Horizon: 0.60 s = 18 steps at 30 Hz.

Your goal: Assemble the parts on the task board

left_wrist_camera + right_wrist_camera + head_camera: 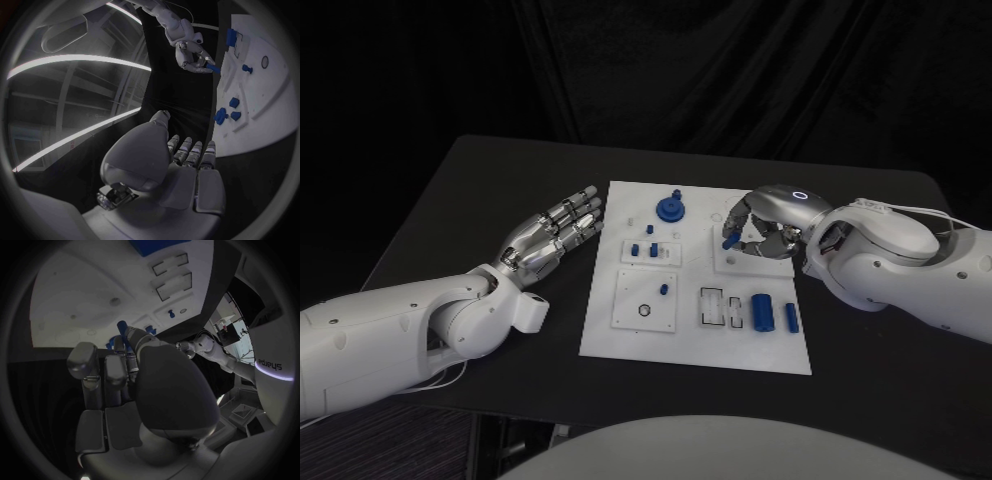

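metal fingers of the left hand lie straight and apart over the matte black table, just beside the task board's left edge, holding nothing. next comes the task board, a smooth white rectangular plate with raised square panels and rectangular cut-outs. on it stand a round blue gear-like part with a knob, small blue pegs and a tiny blue peg by a dark ring. toward the right lie a ribbed blue cylinder and a slimmer blue bar. furthest right, the right hand curls its silver fingers around a small blue peg above the board's upper right panel. black drapery hangs behind.
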Each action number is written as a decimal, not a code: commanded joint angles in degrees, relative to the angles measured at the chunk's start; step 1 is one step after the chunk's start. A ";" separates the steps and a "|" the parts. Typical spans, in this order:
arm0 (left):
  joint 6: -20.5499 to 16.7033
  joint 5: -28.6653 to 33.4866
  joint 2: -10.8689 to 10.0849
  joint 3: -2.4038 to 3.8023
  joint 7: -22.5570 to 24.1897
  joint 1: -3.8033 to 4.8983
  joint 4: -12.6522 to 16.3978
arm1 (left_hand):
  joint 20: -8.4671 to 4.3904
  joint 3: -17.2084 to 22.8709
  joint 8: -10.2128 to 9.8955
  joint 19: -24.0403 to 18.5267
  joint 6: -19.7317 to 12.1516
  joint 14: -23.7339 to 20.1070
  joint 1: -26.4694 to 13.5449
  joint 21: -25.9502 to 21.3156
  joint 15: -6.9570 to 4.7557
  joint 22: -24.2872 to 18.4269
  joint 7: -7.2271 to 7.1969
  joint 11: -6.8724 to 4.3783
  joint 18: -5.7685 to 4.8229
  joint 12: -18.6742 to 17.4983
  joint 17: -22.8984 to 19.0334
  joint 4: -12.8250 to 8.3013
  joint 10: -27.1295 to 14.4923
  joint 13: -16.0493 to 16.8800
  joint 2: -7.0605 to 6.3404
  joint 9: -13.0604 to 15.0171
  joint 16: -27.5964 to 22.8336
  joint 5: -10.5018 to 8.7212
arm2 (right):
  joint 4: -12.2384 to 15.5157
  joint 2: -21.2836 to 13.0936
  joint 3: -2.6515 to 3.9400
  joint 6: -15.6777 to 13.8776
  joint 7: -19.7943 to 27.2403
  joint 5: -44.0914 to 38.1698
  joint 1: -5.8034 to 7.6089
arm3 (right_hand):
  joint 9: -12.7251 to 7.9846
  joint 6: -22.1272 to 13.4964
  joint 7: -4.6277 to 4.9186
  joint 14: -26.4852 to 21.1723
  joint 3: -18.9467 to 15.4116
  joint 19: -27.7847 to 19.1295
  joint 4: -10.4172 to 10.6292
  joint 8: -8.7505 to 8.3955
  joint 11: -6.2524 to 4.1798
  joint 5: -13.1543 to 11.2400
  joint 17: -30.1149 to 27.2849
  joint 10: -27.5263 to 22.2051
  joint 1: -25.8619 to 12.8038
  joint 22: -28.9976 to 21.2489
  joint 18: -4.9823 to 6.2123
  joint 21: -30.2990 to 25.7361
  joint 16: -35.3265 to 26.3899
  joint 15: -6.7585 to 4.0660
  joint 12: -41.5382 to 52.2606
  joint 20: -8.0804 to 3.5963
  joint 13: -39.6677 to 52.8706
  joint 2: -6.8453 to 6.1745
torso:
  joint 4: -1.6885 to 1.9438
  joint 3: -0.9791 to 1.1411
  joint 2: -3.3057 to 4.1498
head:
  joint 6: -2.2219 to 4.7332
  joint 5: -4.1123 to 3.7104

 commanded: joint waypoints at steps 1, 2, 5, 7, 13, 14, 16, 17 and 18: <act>0.48 0.16 0.02 0.05 4.27 -0.07 0.16 | 0.42 0.31 0.11 -0.15 0.05 0.00 0.25 0.38 0.44 0.05 0.41 0.45 0.13 0.37 0.07 0.12 0.00 0.09 -0.30 0.07 0.19 0.31 | 1.57 -0.20 0.04 -1.44 -0.30 -0.13 0.97 | 3.99 0.39 -0.20 0.31 0.25 0.16 0.24 0.48 -0.92 -0.46 0.47 1.46 -0.93 6.99 -1.01 0.61 -0.01 -0.21 -0.44 -0.28 0.19 0.17 | 0.00 -0.06 -0.04 | 0.00 0.11; 0.47 0.16 0.03 0.05 4.26 -0.07 0.16 | 0.48 0.39 0.13 -0.14 0.14 0.01 0.24 0.39 0.48 0.05 0.55 0.47 0.16 0.47 0.08 0.09 0.02 0.10 -0.28 0.08 0.23 0.33 | 2.35 -0.22 0.04 -1.28 -0.32 -0.13 1.35 | 4.12 0.42 -0.23 0.44 0.27 0.27 0.28 0.50 -0.94 -0.56 0.72 1.56 -1.05 7.06 -1.06 0.87 0.11 -0.23 -0.56 -0.29 0.21 0.14 | 0.01 -0.07 -0.05 | 0.00 0.14; 0.47 0.16 0.10 0.05 4.22 -0.07 0.12 | 0.48 0.39 0.13 -0.14 0.14 0.01 0.24 0.39 0.48 0.05 0.55 0.47 0.16 0.47 0.08 0.09 0.02 0.10 -0.28 0.08 0.23 0.33 | 3.88 0.01 0.04 -0.62 -0.31 -0.13 1.84 | 4.32 0.46 -0.28 0.70 0.29 0.54 0.38 0.52 -0.97 -0.69 1.24 1.67 -1.29 7.24 -1.19 1.58 0.39 -0.26 -0.76 -0.32 0.24 0.11 | 0.01 -0.06 0.00 | 0.00 0.21; 0.48 0.16 0.14 0.05 4.21 -0.07 0.08 | 0.48 0.39 0.13 -0.14 0.14 0.01 0.24 0.39 0.48 0.05 0.55 0.47 0.16 0.47 0.08 0.09 0.02 0.10 -0.28 0.08 0.23 0.33 | 4.98 0.63 0.02 0.44 -0.31 -0.13 2.04 | 4.45 0.44 -0.32 0.95 0.28 0.75 0.44 0.51 -0.98 -0.75 1.73 1.72 -1.47 7.37 -1.29 2.12 0.66 -0.28 -0.93 -0.34 0.25 0.06 | 0.11 -0.06 0.02 | 0.00 0.16; 0.57 0.16 0.36 0.05 4.22 -0.08 0.00 | 0.52 0.46 0.13 -0.13 0.15 0.02 0.24 0.39 0.49 0.05 0.63 0.53 0.18 0.50 0.08 0.06 0.03 0.10 -0.24 0.08 0.26 0.35 | 7.28 3.88 -0.09 3.76 0.02 -1.82 1.39 | 4.80 0.32 -0.36 1.52 0.37 1.29 0.46 0.42 -1.01 -0.60 2.79 1.76 -1.71 7.71 -1.53 3.47 1.26 -0.33 -1.40 -0.39 0.28 0.10 | -0.01 -0.05 0.09 | 0.00 0.66; 0.59 0.16 0.39 0.05 4.22 -0.08 0.00 | 0.52 0.46 0.13 -0.13 0.15 0.02 0.24 0.39 0.49 0.05 0.63 0.53 0.18 0.50 0.08 0.06 0.03 0.10 -0.24 0.08 0.26 0.35 | 7.37 4.48 -0.09 4.14 0.11 -2.21 1.20 | 4.80 0.32 -0.36 1.52 0.37 1.29 0.46 0.42 -1.01 -0.60 2.79 1.76 -1.71 7.71 -1.53 3.47 1.26 -0.33 -1.40 -0.39 0.28 0.10 | 0.01 -0.05 0.11 | 0.00 0.70; 0.62 0.16 0.44 0.05 4.22 -0.08 0.00 | 0.52 0.46 0.13 -0.13 0.15 0.02 0.24 0.39 0.49 0.05 0.63 0.53 0.18 0.50 0.08 0.06 0.03 0.10 -0.24 0.08 0.26 0.35 | 7.35 5.61 -0.10 4.90 0.27 -2.91 0.86 | 4.83 0.30 -0.36 1.57 0.37 1.35 0.45 0.41 -1.01 -0.57 2.89 1.77 -1.72 7.75 -1.56 3.62 1.31 -0.33 -1.44 -0.39 0.28 0.10 | 0.05 -0.04 0.12 | 0.00 0.69; 0.64 0.16 0.46 0.05 4.22 -0.08 0.00 | 0.52 0.46 0.13 -0.13 0.15 0.02 0.24 0.39 0.49 0.05 0.63 0.53 0.18 0.50 0.08 0.06 0.03 0.10 -0.24 0.08 0.26 0.35 | 7.28 6.11 -0.10 5.24 0.33 -3.22 0.72 | 4.88 0.26 -0.36 1.62 0.39 1.38 0.42 0.38 -1.01 -0.49 2.92 1.78 -1.74 7.76 -1.57 3.68 1.34 -0.33 -1.53 -0.40 0.29 0.10 | 0.05 -0.01 0.12 | 0.00 0.69; 0.66 0.16 0.49 0.05 4.22 -0.08 0.00 | 0.52 0.46 0.13 -0.13 0.15 0.02 0.24 0.39 0.49 0.05 0.63 0.53 0.18 0.50 0.08 0.06 0.03 0.10 -0.24 0.08 0.26 0.35 | 7.07 6.94 -0.11 5.80 0.43 -3.74 0.46 | 4.93 0.22 -0.36 1.66 0.41 1.40 0.41 0.36 -1.00 -0.42 2.99 1.78 -1.76 7.76 -1.57 3.69 1.38 -0.33 -1.59 -0.40 0.29 0.10 | 0.03 0.00 0.13 | 0.00 0.69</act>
